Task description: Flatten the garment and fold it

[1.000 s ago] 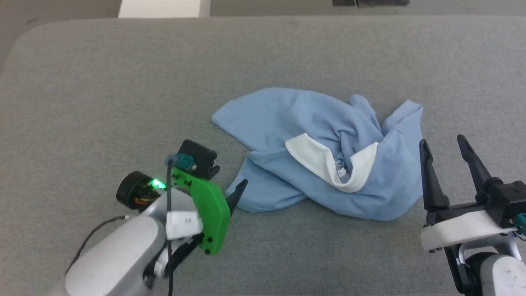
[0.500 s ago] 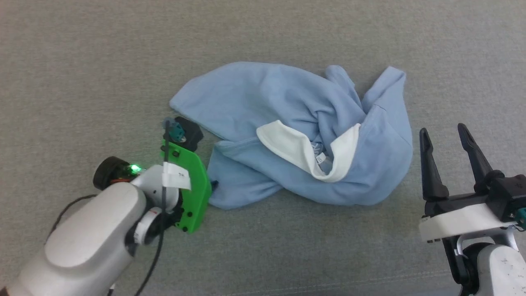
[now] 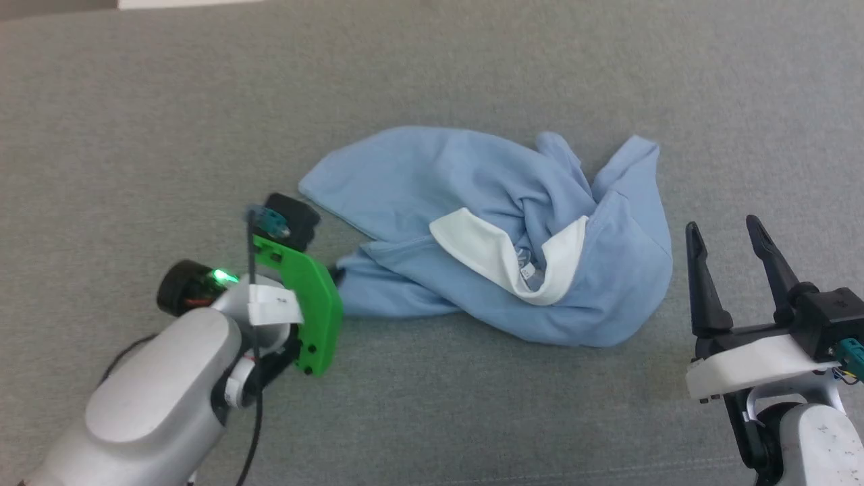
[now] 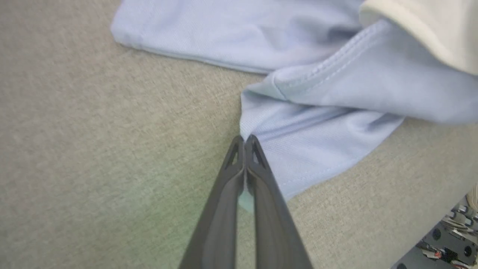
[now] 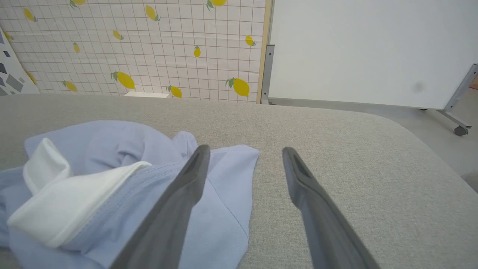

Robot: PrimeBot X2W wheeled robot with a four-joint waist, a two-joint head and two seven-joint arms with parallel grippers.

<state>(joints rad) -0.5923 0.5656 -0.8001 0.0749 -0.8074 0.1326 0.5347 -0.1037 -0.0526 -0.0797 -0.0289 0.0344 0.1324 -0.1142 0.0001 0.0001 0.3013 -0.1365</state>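
The garment (image 3: 418, 175) is a light blue shirt lying crumpled on the grey table, its white collar (image 3: 472, 246) turned up in the middle. My left gripper (image 3: 335, 273), under a green plate, is at the shirt's lower left corner. The left wrist view shows this left gripper (image 4: 245, 140) shut, with a thin fold of the garment (image 4: 336, 112) pinched between the fingers. My right gripper (image 3: 725, 229) stands open just right of the shirt, touching nothing. In the right wrist view the right gripper (image 5: 244, 151) hovers over the garment (image 5: 112, 145) edge and bare table.
The grey fabric table (image 3: 135, 135) spreads wide on every side of the shirt. Beyond its rounded far edge stand a lemon-patterned wall (image 5: 149, 45) and a whiteboard (image 5: 354, 48) on wheels.
My left gripper has reached the shirt's lower left corner and shut on it. The head camera has shifted. The right gripper stays open in place.
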